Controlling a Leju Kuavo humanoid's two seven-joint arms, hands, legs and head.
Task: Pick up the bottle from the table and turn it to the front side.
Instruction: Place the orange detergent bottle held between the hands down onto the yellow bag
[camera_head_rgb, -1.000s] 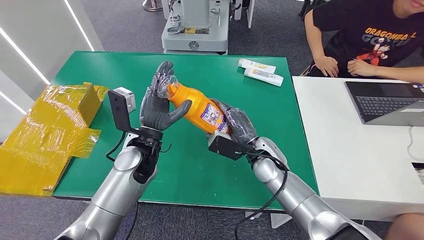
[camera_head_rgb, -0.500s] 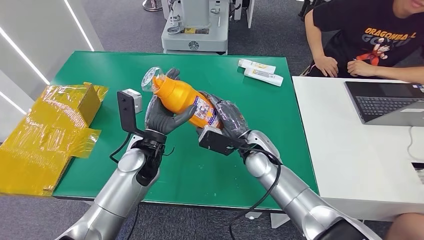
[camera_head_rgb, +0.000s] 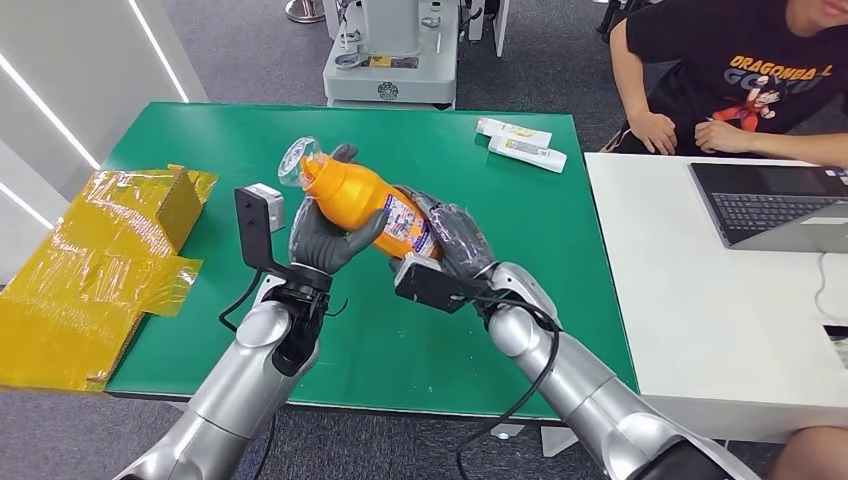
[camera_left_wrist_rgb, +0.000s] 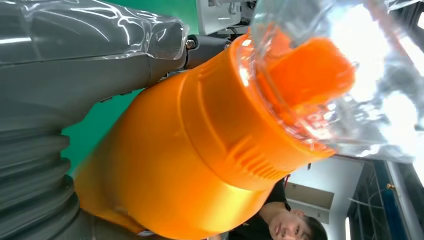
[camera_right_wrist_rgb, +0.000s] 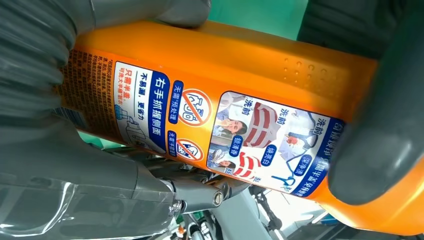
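With the bottle (camera_head_rgb: 372, 204) grasped by both the left hand (camera_head_rgb: 322, 236) and right hand (camera_head_rgb: 455, 240), rotation should be performed slowly, one grip being kept firm throughout.

**Free room around the raised bottle**

Both hands hold the bottle (camera_head_rgb: 372, 203) above the middle of the green tabletop (camera_head_rgb: 400, 330): left hand (camera_head_rgb: 322, 238) around the neck end, right hand (camera_head_rgb: 452, 238) on the label end. Bare green lies beneath them and toward the near edge. On the left, the left wrist camera sits on its bracket; farther left, a yellow wrapped carton (camera_head_rgb: 95, 265) covers that edge. Two white tubes (camera_head_rgb: 520, 142) lie at the far right corner, well apart from the hands. A white desk (camera_head_rgb: 720, 300) with a laptop (camera_head_rgb: 775, 205) abuts the right side, a person (camera_head_rgb: 745, 75) seated behind it. A grey machine base (camera_head_rgb: 390, 60) stands beyond the far edge.
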